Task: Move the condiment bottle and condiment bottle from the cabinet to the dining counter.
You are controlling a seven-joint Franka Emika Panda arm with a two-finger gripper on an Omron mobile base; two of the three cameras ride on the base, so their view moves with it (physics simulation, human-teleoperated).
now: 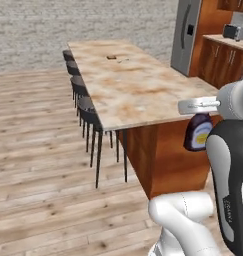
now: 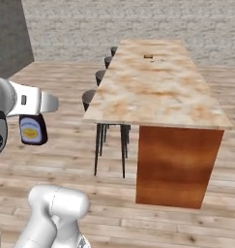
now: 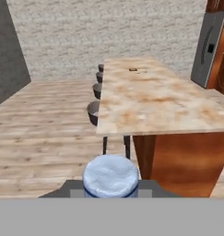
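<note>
Gripper [image 1: 199,117]: clenched on condiment bottle [image 1: 197,132], held upright; carry level, clear dining counter [image 1: 133,85] edge before lowering.

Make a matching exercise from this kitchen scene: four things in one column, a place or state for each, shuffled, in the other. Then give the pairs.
Things:
1. condiment bottle
2. stools
3. refrigerator
4. dining counter

Places or states:
A. tucked in a row along the counter's side
B. held in the jaws, off the floor
C. standing past the counter's far end
D. marbled top, wooden base

Pairs: 1-B, 2-A, 3-C, 4-D
</note>
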